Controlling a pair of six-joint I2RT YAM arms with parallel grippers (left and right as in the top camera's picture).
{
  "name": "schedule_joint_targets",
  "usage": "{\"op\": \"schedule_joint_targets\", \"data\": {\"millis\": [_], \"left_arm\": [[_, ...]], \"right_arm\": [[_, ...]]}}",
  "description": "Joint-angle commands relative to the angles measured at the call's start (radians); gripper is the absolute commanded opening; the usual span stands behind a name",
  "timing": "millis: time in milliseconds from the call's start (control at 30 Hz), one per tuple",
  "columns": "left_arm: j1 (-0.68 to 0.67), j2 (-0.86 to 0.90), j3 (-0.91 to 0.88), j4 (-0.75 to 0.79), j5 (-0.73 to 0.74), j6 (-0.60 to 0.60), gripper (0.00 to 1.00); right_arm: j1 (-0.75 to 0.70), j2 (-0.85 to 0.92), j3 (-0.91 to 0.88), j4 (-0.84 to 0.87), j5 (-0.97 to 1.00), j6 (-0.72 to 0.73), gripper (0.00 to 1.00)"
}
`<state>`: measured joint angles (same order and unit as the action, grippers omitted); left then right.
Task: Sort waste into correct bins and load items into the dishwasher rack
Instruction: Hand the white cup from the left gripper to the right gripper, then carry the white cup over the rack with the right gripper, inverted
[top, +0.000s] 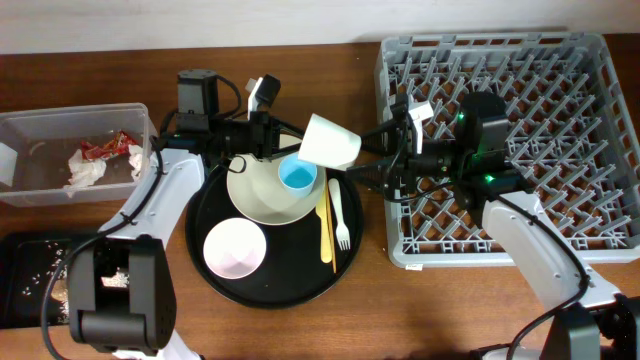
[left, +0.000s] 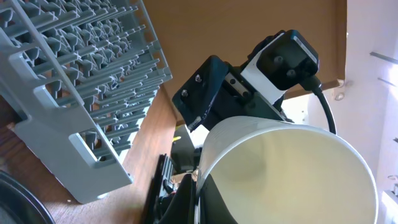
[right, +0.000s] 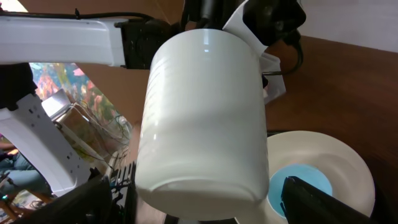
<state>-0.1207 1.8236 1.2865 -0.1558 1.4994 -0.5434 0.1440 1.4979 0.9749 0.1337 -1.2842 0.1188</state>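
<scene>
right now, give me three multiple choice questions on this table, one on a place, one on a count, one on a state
1. Where does the blue cup sit?
A. in the rack
B. on the cream plate
C. in the clear tub

2. How many utensils lie on the round black tray?
A. one
B. three
C. four

3. The cream cup is:
A. in the air between the left gripper and right gripper
B. standing on the tray
C. upside down in the rack

B: it rests on the plate.
B: a white fork, a yellow utensil and a thin brown stick.
A: it hangs tilted above the plate.
</scene>
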Motion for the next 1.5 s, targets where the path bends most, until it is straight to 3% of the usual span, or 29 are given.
{"op": "schedule_joint_targets", "data": {"millis": [0,267,367,700,767,800,833,933,967,1033,1067,1100,1300,1467], "left_arm": [[-0.004,0.007,0.008,0.005,0.003,-0.002,0.0],[-0.002,0.007,0.008,0.005,0.005,-0.002,0.0],[-0.001,0.007,0.008,0.005,0.004,-0.002,0.0],[0.001,0.007,0.008,0.005,-0.004,-0.002,0.0],[0.001,0.007,0.008,0.005,-0.003,-0.002,0.0],[0.001,0.007,0.008,0.005,-0.004,-0.002,0.0],[0.001,0.007,0.008,0.005,-0.007,-0.002,0.0],[0.001,0.007,0.008,0.005,-0.023,-0.002,0.0],[0.001,0.007,0.008,0.006,-0.024,-0.002,0.03],[0.013,0.007,0.008,0.041,-0.068,-0.003,0.2],[0.033,0.007,0.008,0.065,-0.08,-0.003,0.33],[0.056,0.007,0.008,0.074,-0.086,-0.002,0.36],[0.239,0.007,0.008,0.055,-0.087,0.01,0.36],[0.255,0.007,0.008,-0.25,-0.303,0.219,0.36]], "right_arm": [[0.008,0.003,0.01,0.006,-0.013,-0.014,0.91],[0.063,0.03,0.01,0.083,0.032,0.021,0.88],[0.062,0.037,0.01,0.084,0.032,0.021,0.79],[0.031,0.037,0.011,0.118,0.009,0.056,0.79],[0.031,0.037,0.011,0.118,0.009,0.056,0.69],[0.031,0.037,0.011,0.117,0.008,0.06,0.54],[0.032,0.037,0.011,0.118,-0.002,0.059,0.48],[0.032,0.037,0.011,0.118,-0.006,0.06,0.49],[0.032,0.037,0.011,0.118,-0.006,0.063,0.49],[0.031,0.035,0.011,0.118,-0.007,0.082,0.48],[0.031,0.035,0.011,0.118,-0.014,0.085,0.47],[0.031,0.035,0.012,0.119,-0.013,0.093,0.46],[-0.075,0.002,0.037,0.141,-0.051,0.267,0.38],[-0.286,-0.171,0.037,0.14,-0.06,0.478,0.36]]}}
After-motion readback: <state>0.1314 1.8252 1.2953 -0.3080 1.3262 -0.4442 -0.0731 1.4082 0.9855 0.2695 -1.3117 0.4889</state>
